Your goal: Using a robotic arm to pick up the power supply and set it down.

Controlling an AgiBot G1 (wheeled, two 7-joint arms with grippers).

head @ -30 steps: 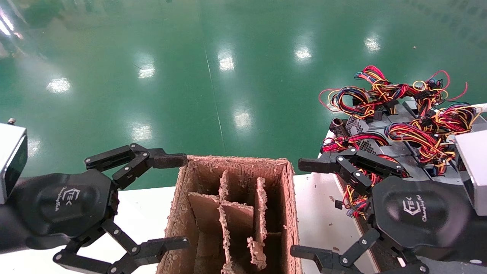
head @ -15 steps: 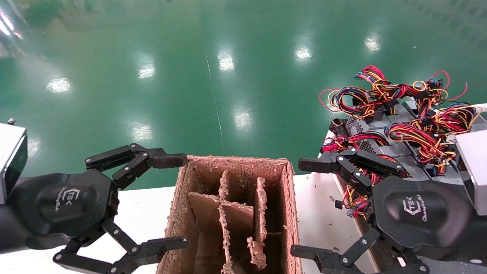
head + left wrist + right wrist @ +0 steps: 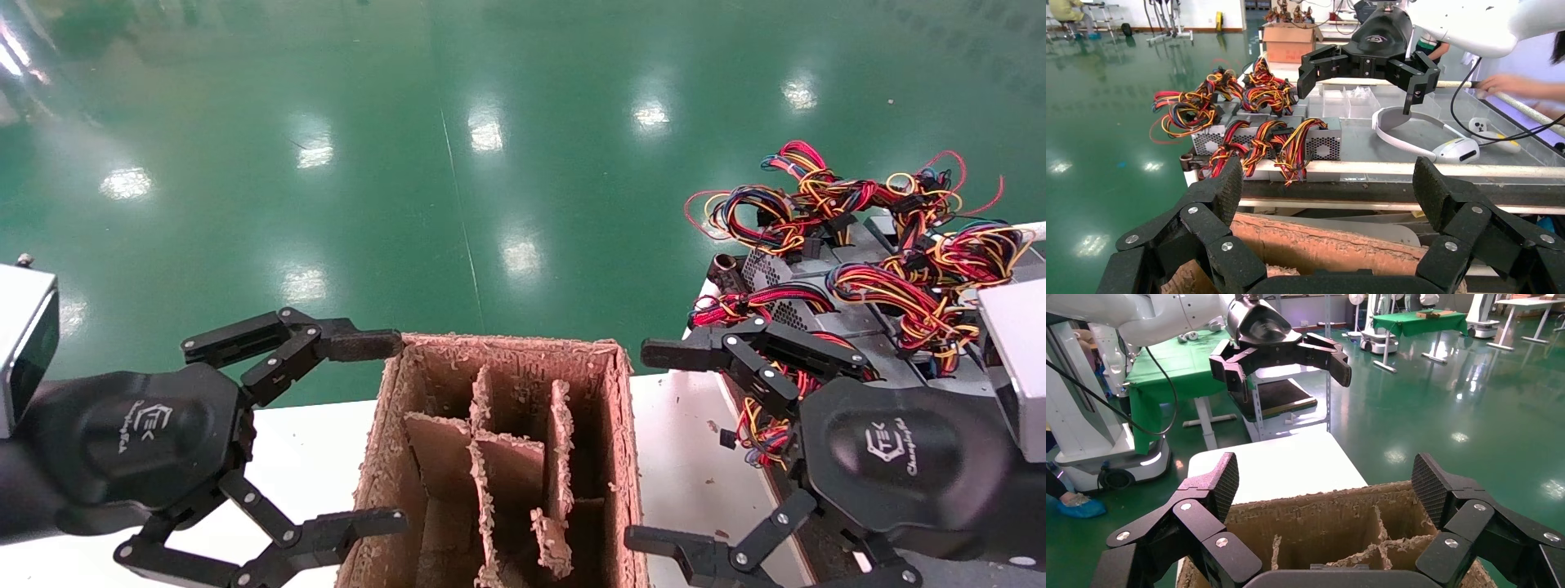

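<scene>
Both grippers hang open and empty beside the box (image 3: 498,457): left gripper (image 3: 372,433), right gripper (image 3: 654,445). Supplies (image 3: 850,314) sit far right, wires tangled. Right gripper is probably the one to use; grab the casing, not the wires.

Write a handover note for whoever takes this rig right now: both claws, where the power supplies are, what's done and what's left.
Left claw: open, empty, at the left side of the cardboard box.
Right claw: open, empty, between the box and the power supplies.
Power supplies: grey units with red, yellow and black wire bundles, grouped on the bench to the robot's right.
Box: divided by worn cardboard partitions; no unit visible in the compartments.
Done: nothing picked.
Left: grasp one power supply, lift it, set it down.
</scene>
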